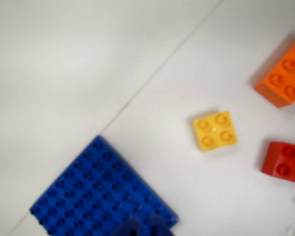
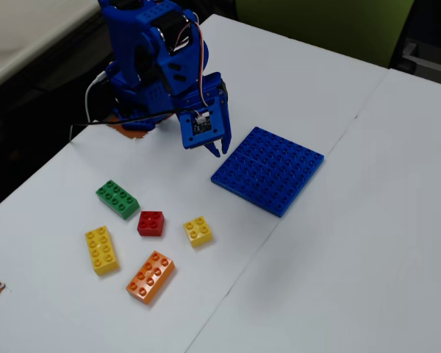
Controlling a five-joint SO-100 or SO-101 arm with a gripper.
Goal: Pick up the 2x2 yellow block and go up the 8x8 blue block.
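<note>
The small yellow brick [image 2: 198, 231] is seen lying free on the white worktop [image 2: 338, 250], just beside the red brick [image 2: 151, 223] and well apart from the blue baseplate [image 2: 268, 169]. The end effector [image 2: 214, 149] is held above the worktop near the baseplate's left edge in the fixed view, with nothing gripped. Its fingertips are seen close together, though how narrow the gap is cannot be told. An orange brick [image 2: 151, 276], a longer yellow brick [image 2: 101, 249] and a green brick [image 2: 117, 199] are also laid out.

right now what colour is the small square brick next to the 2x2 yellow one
Red, seen best in the fixed view, just left of the yellow block.
</note>
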